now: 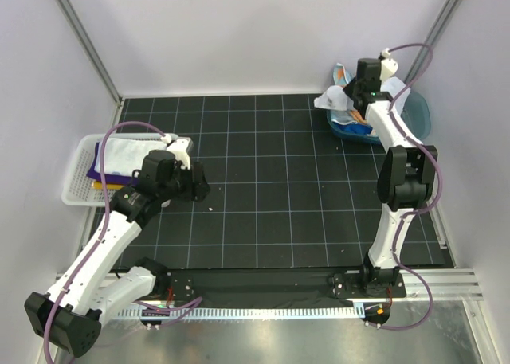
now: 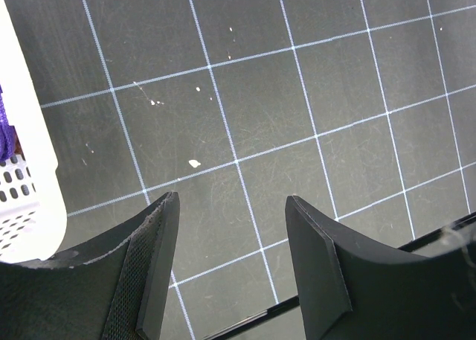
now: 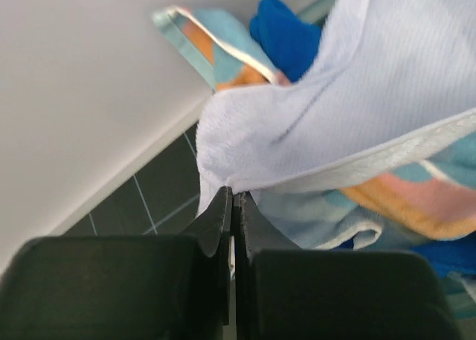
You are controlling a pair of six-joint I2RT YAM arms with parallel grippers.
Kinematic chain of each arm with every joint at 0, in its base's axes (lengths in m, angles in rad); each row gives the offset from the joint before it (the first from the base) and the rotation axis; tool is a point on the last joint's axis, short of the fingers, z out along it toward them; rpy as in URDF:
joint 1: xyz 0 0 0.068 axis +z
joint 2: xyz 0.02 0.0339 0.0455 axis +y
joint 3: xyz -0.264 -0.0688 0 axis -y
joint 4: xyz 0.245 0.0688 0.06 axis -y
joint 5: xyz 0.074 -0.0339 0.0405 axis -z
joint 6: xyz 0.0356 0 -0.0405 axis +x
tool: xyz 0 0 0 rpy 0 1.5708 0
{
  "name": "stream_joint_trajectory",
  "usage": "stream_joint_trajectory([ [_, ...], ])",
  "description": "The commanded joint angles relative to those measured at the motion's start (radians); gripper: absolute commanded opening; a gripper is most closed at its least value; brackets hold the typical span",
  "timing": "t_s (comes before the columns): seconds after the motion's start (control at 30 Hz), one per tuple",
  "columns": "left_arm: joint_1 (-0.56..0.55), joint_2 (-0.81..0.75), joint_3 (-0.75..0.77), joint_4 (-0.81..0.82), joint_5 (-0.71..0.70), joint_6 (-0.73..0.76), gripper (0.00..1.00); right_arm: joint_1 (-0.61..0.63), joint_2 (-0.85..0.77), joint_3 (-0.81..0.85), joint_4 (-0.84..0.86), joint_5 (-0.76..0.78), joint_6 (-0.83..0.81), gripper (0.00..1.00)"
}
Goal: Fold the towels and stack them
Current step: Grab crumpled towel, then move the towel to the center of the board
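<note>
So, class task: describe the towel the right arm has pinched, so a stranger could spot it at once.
Find the teal tub at the table's far right corner. The right gripper is shut on a pale blue-white towel rising from its pile; neighbours are bright blue or orange-patterned.

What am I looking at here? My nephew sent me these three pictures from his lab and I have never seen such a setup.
Two white robot arms are bolted at the near edge of a black gridded table. One picture looks down from above; the other two come from small cameras on each wrist. The left hand is open and empty beside a white basket holding folded towels. The right hand is shut, pinching the edge of a pale blue towel over a teal tub of more coloured towels.
</note>
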Motion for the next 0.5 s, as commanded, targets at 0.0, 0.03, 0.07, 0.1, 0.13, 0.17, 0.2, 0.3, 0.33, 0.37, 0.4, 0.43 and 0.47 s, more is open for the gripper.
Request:
stream_joint_trajectory([
  [0.0, -0.002, -0.014, 0.015, 0.015, 0.021, 0.023, 0.62, -0.015, -0.026, 0.151, -0.017, -0.008, -0.074, 0.01],
  [0.03, -0.002, -0.014, 0.013, 0.015, 0.022, 0.023, 0.62, -0.017, -0.023, 0.176, -0.023, -0.011, -0.082, 0.01],
  [0.07, -0.002, -0.014, 0.014, 0.016, 0.022, 0.023, 0.63, -0.018, -0.023, 0.198, -0.023, -0.017, -0.091, 0.01],
  [0.1, -0.004, -0.014, 0.015, 0.015, 0.019, 0.023, 0.62, -0.02, -0.021, 0.219, -0.028, -0.027, -0.111, 0.01],
  [0.13, -0.004, -0.012, 0.013, 0.013, 0.019, 0.023, 0.62, -0.02, -0.018, 0.265, -0.03, -0.033, -0.12, 0.01],
  [0.17, -0.002, -0.014, 0.013, 0.013, 0.017, 0.025, 0.62, -0.021, -0.018, 0.287, -0.031, -0.04, -0.129, 0.01],
  [0.2, -0.004, -0.014, 0.014, 0.013, 0.013, 0.025, 0.63, -0.02, -0.016, 0.329, -0.033, -0.06, -0.142, 0.01],
  [0.3, -0.004, -0.011, 0.016, 0.012, 0.004, 0.026, 0.62, -0.02, -0.029, 0.382, -0.024, -0.096, -0.149, 0.01],
  [0.33, -0.004, -0.012, 0.018, 0.01, -0.007, 0.026, 0.62, -0.02, -0.033, 0.406, -0.017, -0.126, -0.148, 0.01],
  [0.37, -0.004, -0.012, 0.018, 0.009, -0.013, 0.028, 0.63, -0.018, -0.044, 0.42, -0.013, -0.139, -0.146, 0.01],
  [0.4, -0.002, -0.014, 0.021, 0.007, -0.019, 0.026, 0.62, -0.017, -0.049, 0.436, -0.017, -0.151, -0.143, 0.01],
  [0.43, -0.004, -0.017, 0.021, 0.006, -0.028, 0.028, 0.62, -0.011, -0.052, 0.474, -0.02, -0.181, -0.143, 0.01],
  [0.47, -0.004, -0.02, 0.021, 0.004, -0.038, 0.026, 0.62, -0.006, -0.055, 0.495, -0.028, -0.191, -0.146, 0.01],
])
